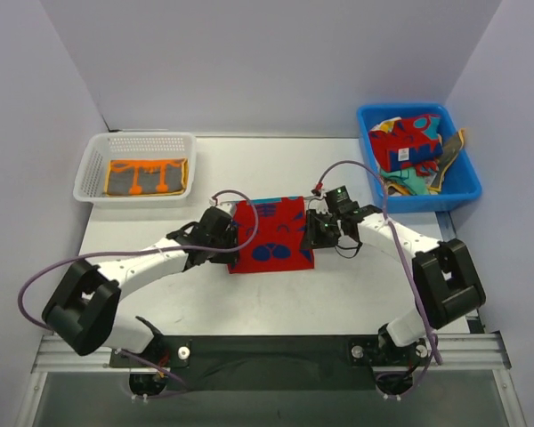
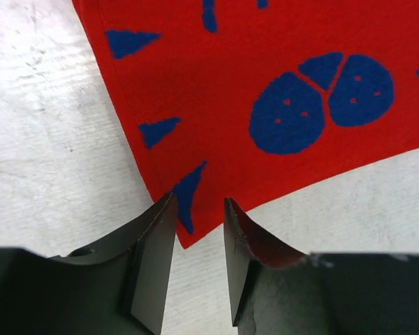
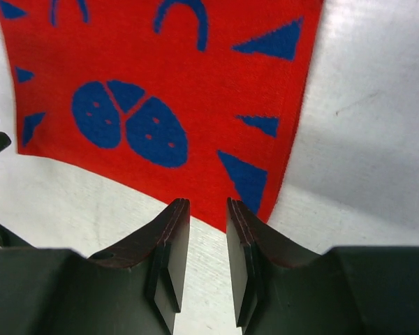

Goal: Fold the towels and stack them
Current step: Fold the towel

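A red towel with blue shapes (image 1: 271, 234) lies flat on the white table between my two grippers. My left gripper (image 1: 234, 233) is at its left edge. In the left wrist view its jaws (image 2: 199, 209) stand apart over the towel's near corner (image 2: 265, 84), gripping nothing. My right gripper (image 1: 313, 229) is at the towel's right edge. In the right wrist view the jaws (image 3: 207, 206) are apart just short of the towel's near edge (image 3: 195, 84), with bare table between them. A folded orange and grey towel (image 1: 148, 176) lies in the basket. More towels (image 1: 416, 142) are piled in the bin.
The white mesh basket (image 1: 89, 169) stands at the table's back left. The blue bin (image 1: 467, 178) stands at the back right. Pale walls close in the table on three sides. Purple cables loop over both arms.
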`<action>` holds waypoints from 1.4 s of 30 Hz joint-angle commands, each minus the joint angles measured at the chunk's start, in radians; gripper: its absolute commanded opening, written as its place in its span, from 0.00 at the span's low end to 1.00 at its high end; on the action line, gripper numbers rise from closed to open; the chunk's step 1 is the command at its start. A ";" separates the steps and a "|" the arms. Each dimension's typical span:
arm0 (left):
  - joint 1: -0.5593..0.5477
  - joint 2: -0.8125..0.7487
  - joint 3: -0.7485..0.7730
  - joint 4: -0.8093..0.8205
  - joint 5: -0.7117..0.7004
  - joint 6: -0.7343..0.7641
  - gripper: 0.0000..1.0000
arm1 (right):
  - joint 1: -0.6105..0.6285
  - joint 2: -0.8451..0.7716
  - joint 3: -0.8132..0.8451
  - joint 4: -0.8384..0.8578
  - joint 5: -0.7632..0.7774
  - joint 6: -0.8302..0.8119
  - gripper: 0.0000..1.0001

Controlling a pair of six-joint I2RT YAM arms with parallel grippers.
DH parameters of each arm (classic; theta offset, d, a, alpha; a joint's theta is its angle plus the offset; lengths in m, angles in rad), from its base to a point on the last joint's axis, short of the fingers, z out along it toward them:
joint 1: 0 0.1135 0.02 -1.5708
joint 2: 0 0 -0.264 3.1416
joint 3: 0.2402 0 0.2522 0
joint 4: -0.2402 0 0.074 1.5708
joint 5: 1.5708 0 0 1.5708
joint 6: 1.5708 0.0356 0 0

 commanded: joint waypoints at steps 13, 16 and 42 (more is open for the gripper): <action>-0.031 -0.021 -0.151 0.005 0.107 -0.101 0.36 | -0.053 0.031 -0.158 -0.065 -0.140 0.062 0.23; -0.031 -0.133 -0.159 0.001 0.075 -0.123 0.50 | -0.052 -0.075 -0.159 -0.049 -0.117 0.079 0.25; 0.232 0.443 0.144 0.702 0.064 -0.210 0.14 | -0.002 0.486 0.126 1.018 0.092 0.504 0.71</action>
